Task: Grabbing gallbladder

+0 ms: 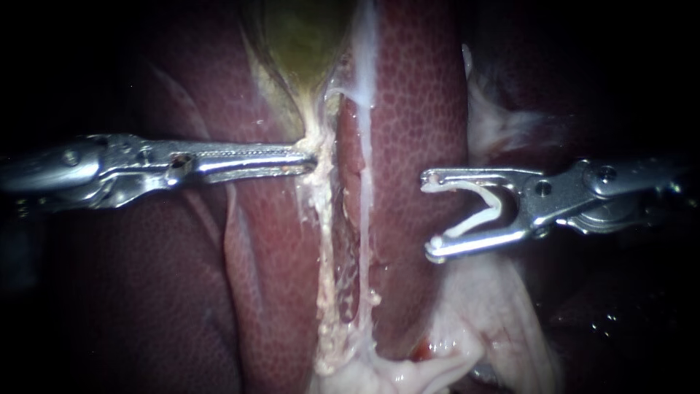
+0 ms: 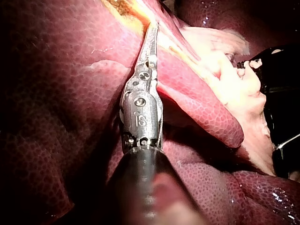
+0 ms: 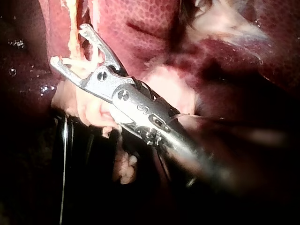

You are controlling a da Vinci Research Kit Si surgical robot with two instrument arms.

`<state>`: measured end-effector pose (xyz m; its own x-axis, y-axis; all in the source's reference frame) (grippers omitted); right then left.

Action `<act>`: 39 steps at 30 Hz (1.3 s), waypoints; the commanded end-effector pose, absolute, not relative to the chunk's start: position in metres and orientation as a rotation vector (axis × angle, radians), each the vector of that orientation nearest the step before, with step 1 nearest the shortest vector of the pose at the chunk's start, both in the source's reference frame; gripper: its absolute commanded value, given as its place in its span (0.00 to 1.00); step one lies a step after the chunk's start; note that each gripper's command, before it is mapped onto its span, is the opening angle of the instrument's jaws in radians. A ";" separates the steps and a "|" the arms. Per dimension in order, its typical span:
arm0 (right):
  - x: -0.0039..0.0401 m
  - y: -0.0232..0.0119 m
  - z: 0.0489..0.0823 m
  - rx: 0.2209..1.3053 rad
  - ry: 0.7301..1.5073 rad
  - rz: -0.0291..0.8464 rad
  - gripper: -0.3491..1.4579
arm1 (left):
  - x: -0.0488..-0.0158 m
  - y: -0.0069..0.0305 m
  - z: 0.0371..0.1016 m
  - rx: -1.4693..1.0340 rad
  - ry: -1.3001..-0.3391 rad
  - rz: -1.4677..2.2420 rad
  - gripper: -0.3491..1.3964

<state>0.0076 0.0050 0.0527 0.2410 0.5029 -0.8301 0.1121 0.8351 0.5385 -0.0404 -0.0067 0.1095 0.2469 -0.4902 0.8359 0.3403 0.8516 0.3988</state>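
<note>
The greenish gallbladder [image 1: 302,36] narrows downward into pale, ragged tissue between the lobes of the liver [image 1: 415,109]. My left instrument [image 1: 310,160] comes in level from the left, and its slim jaws lie together, pinching that pale tissue at the gallbladder's narrow end. In the left wrist view the left instrument [image 2: 152,28] ends in yellowish tissue, with the jaw tips partly buried. My right instrument [image 1: 432,215] hangs over the liver's right lobe, off the tissue. Its jaws stand wide apart and carry a white clip [image 1: 498,206] between them. The right instrument [image 3: 69,45] and the clip [image 3: 79,63] also show in the right wrist view.
Two pale strands [image 1: 324,241] run down from the gallbladder's narrow end to a mass of whitish fatty tissue [image 1: 503,321] at the lower right. A small red spot [image 1: 423,350] shows there. A dark rounded object [image 3: 70,154] lies under the whitish tissue, at the bottom edge of the view.
</note>
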 end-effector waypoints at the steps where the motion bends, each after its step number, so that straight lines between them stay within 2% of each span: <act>1: 0.0076 0.0050 0.0527 0.559 1.318 0.287 0.51 | -0.0404 -0.0068 0.1091 0.150 -1.195 -0.571 0.00; 9: 0.0075 0.0050 0.0527 0.559 1.318 0.287 0.51 | -0.0394 -0.0064 0.1066 0.164 -1.192 -0.581 0.00; 24: 0.0075 0.0051 0.0529 0.559 1.318 0.287 0.51 | -0.0349 -0.0032 0.1010 0.144 -1.230 -0.651 0.00; 39: 0.0075 0.0050 0.0529 0.559 1.318 0.287 0.51 | -0.0345 -0.0034 0.1005 0.138 -1.228 -0.659 0.00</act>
<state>0.0075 0.0051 0.0529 0.2413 0.5028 -0.8300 0.1118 0.8352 0.5384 -0.0344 -0.0034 0.1004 0.1772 -0.5356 0.8257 0.3922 0.8079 0.4399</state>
